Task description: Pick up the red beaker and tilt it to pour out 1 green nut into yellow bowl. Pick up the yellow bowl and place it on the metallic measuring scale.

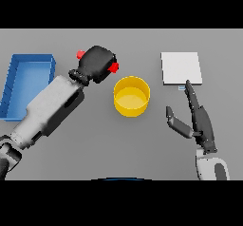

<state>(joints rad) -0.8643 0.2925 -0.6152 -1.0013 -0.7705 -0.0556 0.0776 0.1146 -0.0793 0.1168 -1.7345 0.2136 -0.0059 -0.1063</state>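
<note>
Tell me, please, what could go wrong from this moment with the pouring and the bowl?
1. The left hand almost fully covers the red beaker, beside the yellow bowl, not over it; a nut could miss.
2. The open right hand lies by the scale and might block placement.

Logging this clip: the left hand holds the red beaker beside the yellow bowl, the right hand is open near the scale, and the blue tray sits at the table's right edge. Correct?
One slip: the blue tray sits at the table's left edge, not the right, as the head view shows. The rest holds: the left hand grips the red beaker beside the yellow bowl, and the right hand is open near the scale.
</note>
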